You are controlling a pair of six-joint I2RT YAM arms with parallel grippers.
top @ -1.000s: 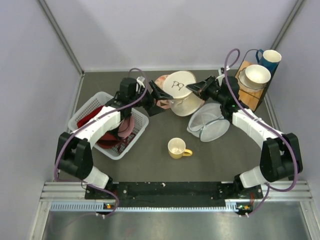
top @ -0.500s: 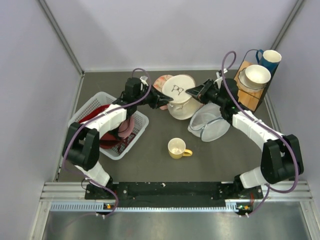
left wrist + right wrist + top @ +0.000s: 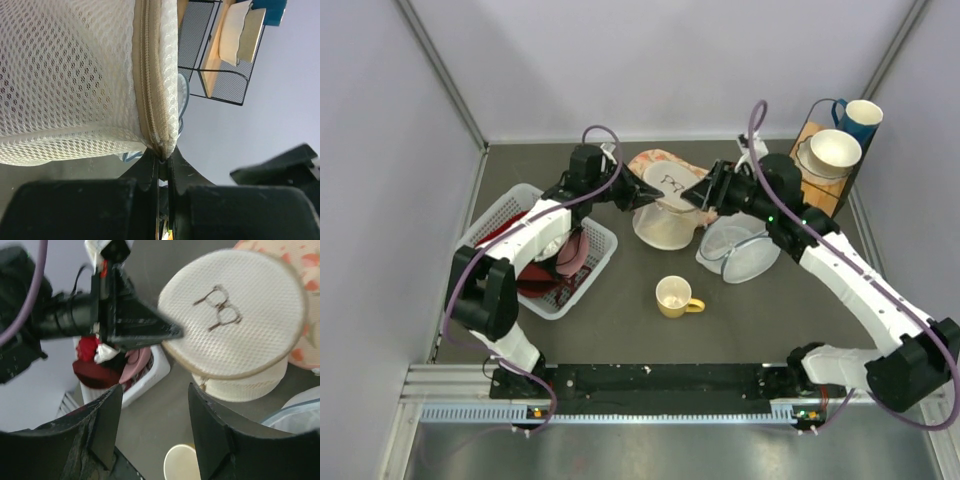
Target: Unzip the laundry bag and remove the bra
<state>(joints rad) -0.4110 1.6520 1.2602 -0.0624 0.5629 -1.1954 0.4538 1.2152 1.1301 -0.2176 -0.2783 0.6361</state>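
Cream mesh laundry bag (image 3: 665,212) upright, rear centre; black-marked top tilted; zipper along rim.

Three mesh pouches are counted: laundry bag (image 3: 665,228), grey pouch (image 3: 745,255), pink pouch (image 3: 655,160). Two mugs (image 3: 675,295), one basket (image 3: 488,215), one rack (image 3: 817,195) are seen.

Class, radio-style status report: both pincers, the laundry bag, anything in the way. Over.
Left pincer shut on bag rim. Right pincer open, beside bag, holding nothing. Bra not seen. Grey pouch close on bag's right.
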